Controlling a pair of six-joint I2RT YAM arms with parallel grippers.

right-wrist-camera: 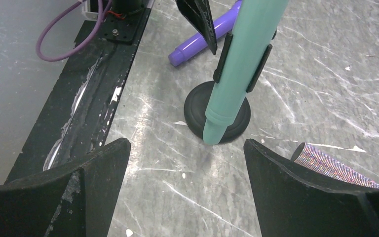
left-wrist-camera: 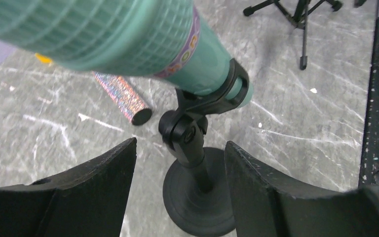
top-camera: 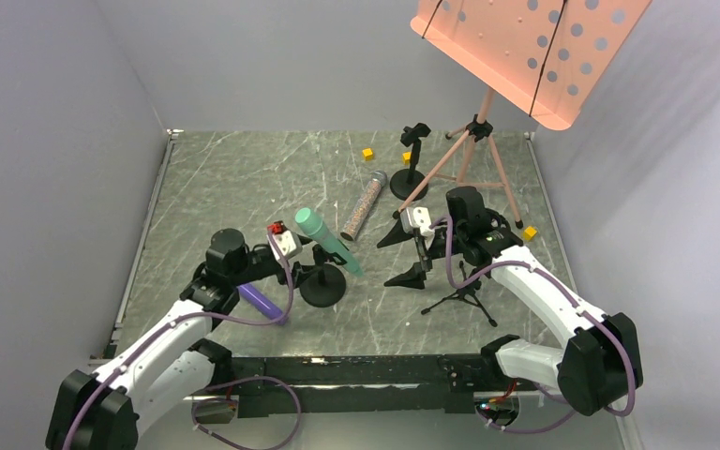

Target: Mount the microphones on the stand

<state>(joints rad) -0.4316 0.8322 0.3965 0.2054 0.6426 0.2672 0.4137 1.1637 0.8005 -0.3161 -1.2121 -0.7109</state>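
Observation:
The teal-green microphone (top-camera: 326,240) sits tilted in the clip of a black round-base stand (top-camera: 322,285). My left gripper (top-camera: 317,264) is open, its fingers either side of the stand's post without touching it. In the left wrist view the teal microphone (left-wrist-camera: 128,34) fills the top above the clip and base (left-wrist-camera: 197,207), with my gripper (left-wrist-camera: 180,144) open. My right gripper (top-camera: 401,255) is open and empty, right of the stand. The right wrist view shows the teal microphone (right-wrist-camera: 242,54) and the purple microphone (right-wrist-camera: 197,44). The purple microphone (top-camera: 262,302) lies under my left arm. The glittery microphone (top-camera: 363,204) lies behind.
A second round-base stand (top-camera: 411,178) with an empty clip stands at the back. A small black tripod stand (top-camera: 464,295) is beside my right arm. A pink music stand (top-camera: 525,47) on tripod legs is at the back right. Small yellow cubes (top-camera: 367,154) lie about.

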